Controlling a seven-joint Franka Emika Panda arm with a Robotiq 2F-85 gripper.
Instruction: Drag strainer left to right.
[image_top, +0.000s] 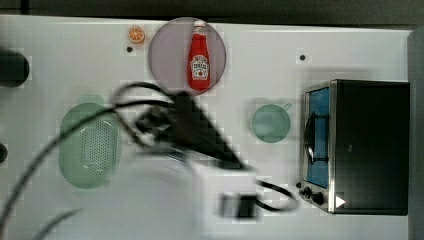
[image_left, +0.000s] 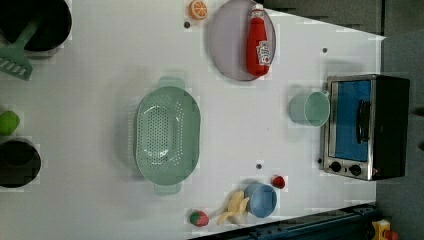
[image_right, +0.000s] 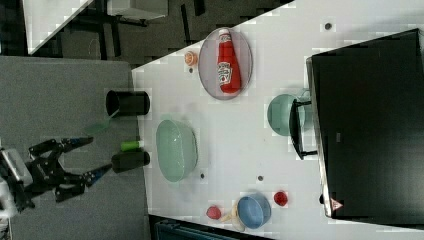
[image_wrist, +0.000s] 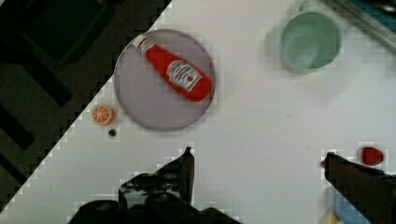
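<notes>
Your gripper (image_wrist: 257, 158) has its jaws spread wide and empty, while the blurred arm (image_top: 200, 130) leaves the strainer's (image_top: 90, 145) right rim in sight in the top view.

My arm's white wrist housing (image_top: 225, 195), boxy and pale, carries a black mount (image_top: 200, 130) that tapers toward four o'clock in the top view. Black cables (image_top: 135, 95) loop off it, and another cable curls at four o'clock. The gripper (image_wrist: 258, 161) I drive has two black fingers (image_wrist: 184, 172), angular and glossy; blue tips show on them in the right view.
</notes>
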